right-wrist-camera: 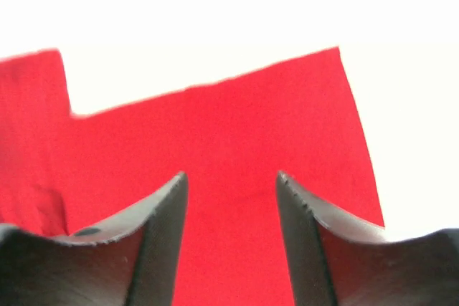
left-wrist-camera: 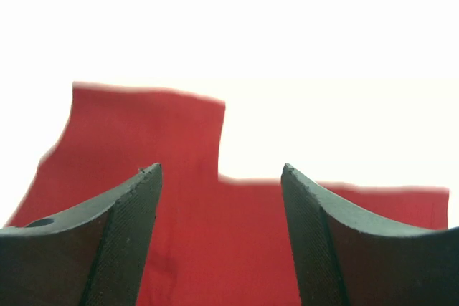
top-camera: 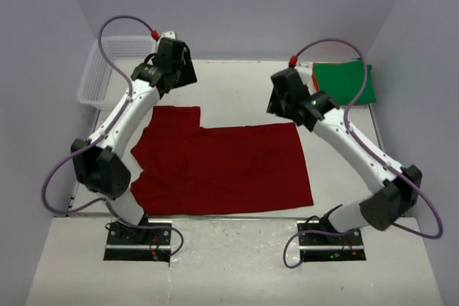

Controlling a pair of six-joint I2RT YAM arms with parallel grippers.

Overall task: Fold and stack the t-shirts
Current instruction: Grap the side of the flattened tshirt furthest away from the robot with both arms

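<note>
Our left tool (left-wrist-camera: 221,170) and right tool (right-wrist-camera: 231,175) both stand with jaws apart and grip nothing, hanging above the far edge of the dark red t-shirt (top-camera: 222,166). It lies flat mid-bench, in our judgement only partly folded. The green t-shirt (top-camera: 343,82) sits folded at the far right corner, over an orange t-shirt (top-camera: 315,75) that shows only an edge. The red one remains to finish and stack. We find no readable writing.
</note>
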